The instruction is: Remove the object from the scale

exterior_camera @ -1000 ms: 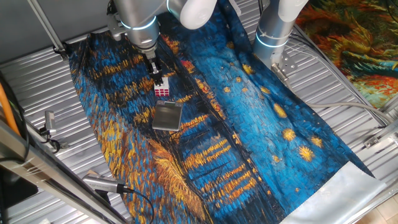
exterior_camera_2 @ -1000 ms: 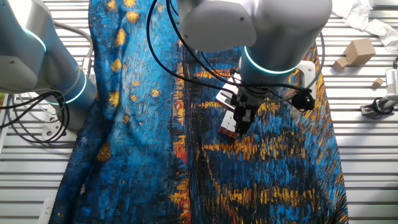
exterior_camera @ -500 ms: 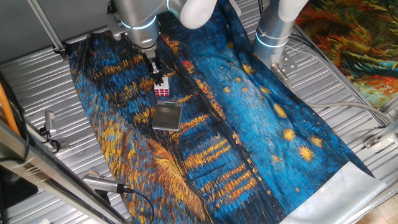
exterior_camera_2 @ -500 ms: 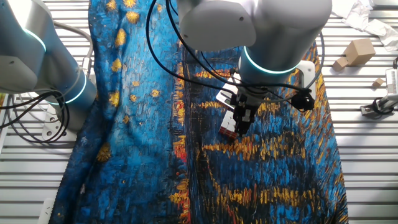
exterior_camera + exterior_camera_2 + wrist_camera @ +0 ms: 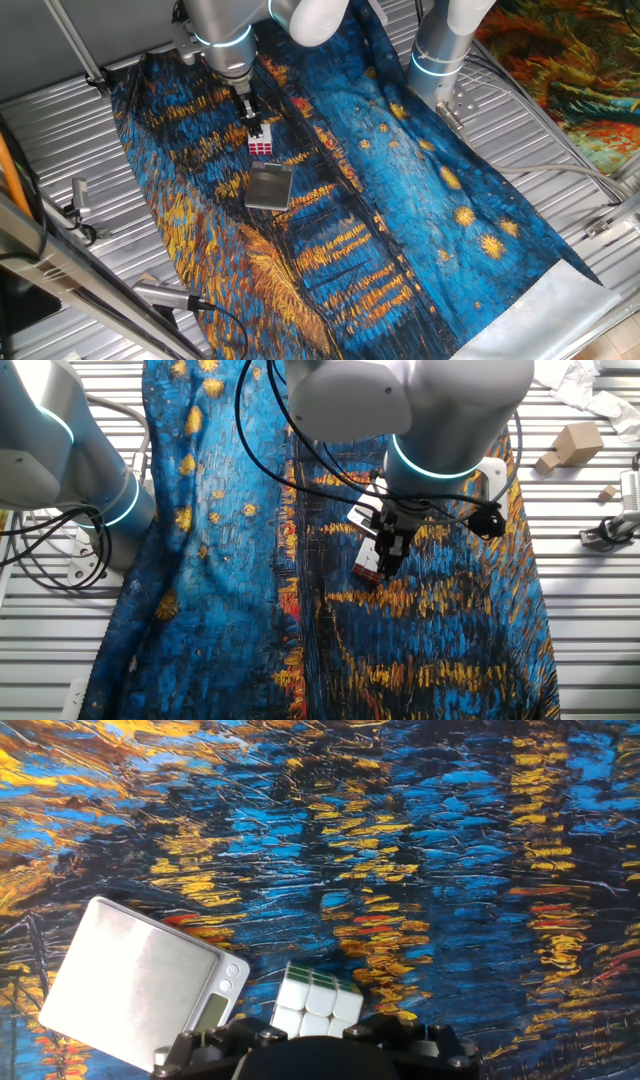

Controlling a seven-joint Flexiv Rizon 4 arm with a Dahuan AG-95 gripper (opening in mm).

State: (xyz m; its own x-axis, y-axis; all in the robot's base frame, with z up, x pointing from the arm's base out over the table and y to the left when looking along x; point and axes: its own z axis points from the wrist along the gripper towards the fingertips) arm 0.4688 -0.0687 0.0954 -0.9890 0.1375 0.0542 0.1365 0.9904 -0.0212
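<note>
The hand's (image 5: pixel 318 1045) fingertips hide behind its own body, so its grip on the cube (image 5: pixel 318 999) is unclear.

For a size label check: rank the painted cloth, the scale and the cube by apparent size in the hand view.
1. painted cloth, filling the frame
2. scale
3. cube, partly hidden by the gripper

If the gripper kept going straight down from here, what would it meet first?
The cube, directly under the gripper, and then the painted cloth beneath. The scale lies beside that line. Whether the fingers already touch the cube is unclear.
</note>
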